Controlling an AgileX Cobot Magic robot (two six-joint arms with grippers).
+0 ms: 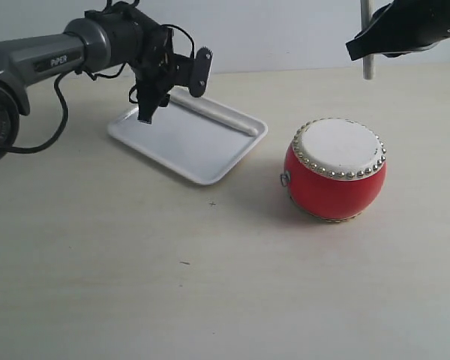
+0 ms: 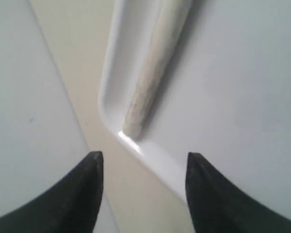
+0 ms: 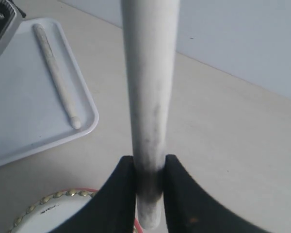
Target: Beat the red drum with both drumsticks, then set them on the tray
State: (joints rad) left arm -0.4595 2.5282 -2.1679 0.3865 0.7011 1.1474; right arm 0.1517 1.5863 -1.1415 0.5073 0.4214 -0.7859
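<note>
The red drum (image 1: pixel 334 171) with its studded white skin stands right of centre on the table; its rim (image 3: pixel 53 200) shows below my right gripper. One drumstick (image 1: pixel 214 115) lies along the far rim of the white tray (image 1: pixel 187 142). My left gripper (image 1: pixel 151 105) hovers open above the tray's far left corner, the stick's butt end (image 2: pixel 136 116) just ahead of its empty fingers. My right gripper (image 3: pixel 149 167) is shut on the other drumstick (image 3: pixel 149 97), held upright (image 1: pixel 367 45) high above the table, behind the drum.
Pale tabletop (image 1: pixel 172 285) stretches in front of the tray and drum. A light wall (image 1: pixel 285 34) runs behind the table. The left arm's grey link and black cable (image 1: pixel 56 112) hang over the table's left side.
</note>
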